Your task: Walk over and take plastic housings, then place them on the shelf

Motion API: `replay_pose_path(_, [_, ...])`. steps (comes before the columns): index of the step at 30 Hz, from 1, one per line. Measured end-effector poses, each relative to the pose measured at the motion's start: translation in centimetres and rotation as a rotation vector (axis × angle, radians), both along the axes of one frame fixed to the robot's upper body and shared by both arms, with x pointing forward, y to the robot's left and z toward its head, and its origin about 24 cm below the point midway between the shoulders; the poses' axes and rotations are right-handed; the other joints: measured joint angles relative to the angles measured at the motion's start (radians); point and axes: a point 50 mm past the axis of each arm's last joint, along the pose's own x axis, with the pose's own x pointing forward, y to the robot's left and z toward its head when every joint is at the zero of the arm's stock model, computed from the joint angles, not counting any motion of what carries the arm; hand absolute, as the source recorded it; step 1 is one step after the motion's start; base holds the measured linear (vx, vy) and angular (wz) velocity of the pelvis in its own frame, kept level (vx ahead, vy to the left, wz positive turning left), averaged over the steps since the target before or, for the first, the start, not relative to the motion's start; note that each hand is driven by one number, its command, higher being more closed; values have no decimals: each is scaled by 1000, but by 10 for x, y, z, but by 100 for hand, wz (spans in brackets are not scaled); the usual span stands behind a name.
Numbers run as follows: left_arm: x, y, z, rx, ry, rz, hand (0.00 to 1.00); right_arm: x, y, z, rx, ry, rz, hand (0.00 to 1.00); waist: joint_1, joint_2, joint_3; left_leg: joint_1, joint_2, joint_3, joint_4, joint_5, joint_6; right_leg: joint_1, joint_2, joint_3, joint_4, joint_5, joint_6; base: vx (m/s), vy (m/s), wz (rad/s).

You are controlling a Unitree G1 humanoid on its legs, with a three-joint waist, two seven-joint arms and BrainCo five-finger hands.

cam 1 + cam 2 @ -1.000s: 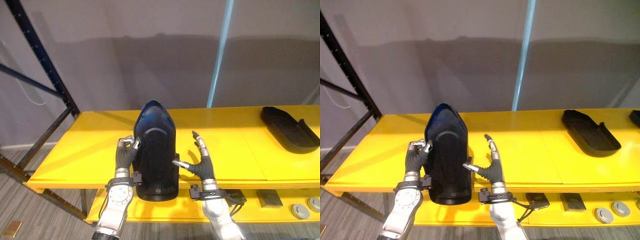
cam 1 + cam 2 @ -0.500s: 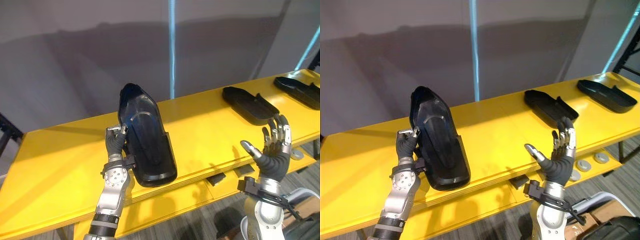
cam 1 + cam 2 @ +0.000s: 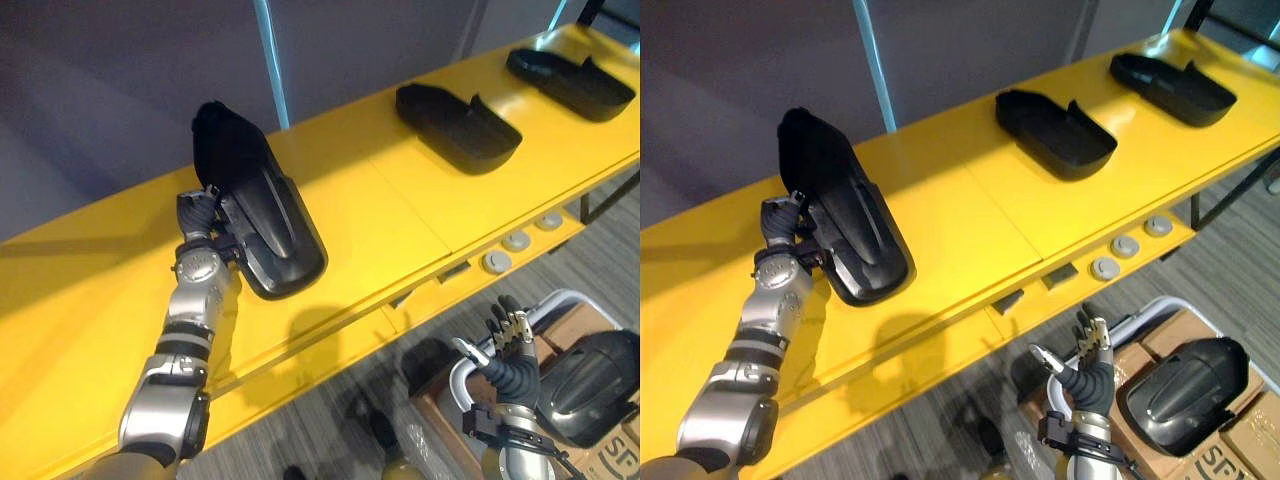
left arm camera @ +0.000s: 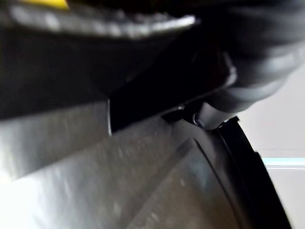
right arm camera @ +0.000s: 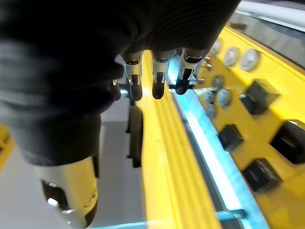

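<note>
Housing [image 3: 262, 215] on yellow shelf [image 3: 400, 215], gripped by left hand [image 3: 200, 215]; right hand [image 3: 1085, 375] slack beside near-right box [image 3: 1240, 440] holding second housing [image 3: 1180, 390]

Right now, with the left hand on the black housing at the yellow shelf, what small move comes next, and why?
I would probably open the left hand and let go: the black housing already seems to rest on the yellow shelf, left of two other housings, and the right hand hangs open, low.
</note>
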Motion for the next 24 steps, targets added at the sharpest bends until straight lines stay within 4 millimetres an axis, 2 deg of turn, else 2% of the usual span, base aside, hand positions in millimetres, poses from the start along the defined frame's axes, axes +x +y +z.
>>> replay_pose_path(2, [4, 4, 5, 1, 23, 9, 100, 1, 3, 0, 2, -1, 13, 0, 1, -1, 23, -4, 3, 0, 7, -1, -1, -1, 1, 1, 1, 2, -1, -39, 17, -1])
replay_pose_path(3, [6, 7, 10, 2, 24, 14, 0, 1, 5, 0, 4, -3, 25, 0, 1, -2, 30, -13, 3, 0, 14, -1, 0, -9, 1, 1, 3, 3, -1, -36, 34, 0])
replay_pose_path(7, [9, 13, 27, 29, 16, 21, 0, 3, 15, 0, 21, -4, 67, 0, 1, -10, 48, -35, 4, 2, 23, -1, 0, -31, 2, 5, 10, 6, -1, -19, 43, -2])
replay_pose_path(16, [12, 7, 47, 50, -23, 0, 0, 3, 23, 0, 33, -5, 98, 0, 9, -22, 78, -35, 4, 1, 29, -1, 0, -29, 1, 4, 15, 6, -1, -5, 40, 0])
replay_pose_path(21, [13, -4, 59, 77, -56, -31, 0, 3, 30, -1, 42, -2, 130, 0, 8, -26, 80, -35, 3, 0, 29, -2, 0, -29, 0, 3, 14, 6, -1, -4, 45, 0])
replay_pose_path(24, [10, -15, 73, 79, -120, -75, 0, 3, 29, -1, 40, -1, 129, 0, 8, -26, 81, -35, 3, -1, 29, -2, 1, -27, 0, 2, 13, 6, -1, 4, 41, 1])
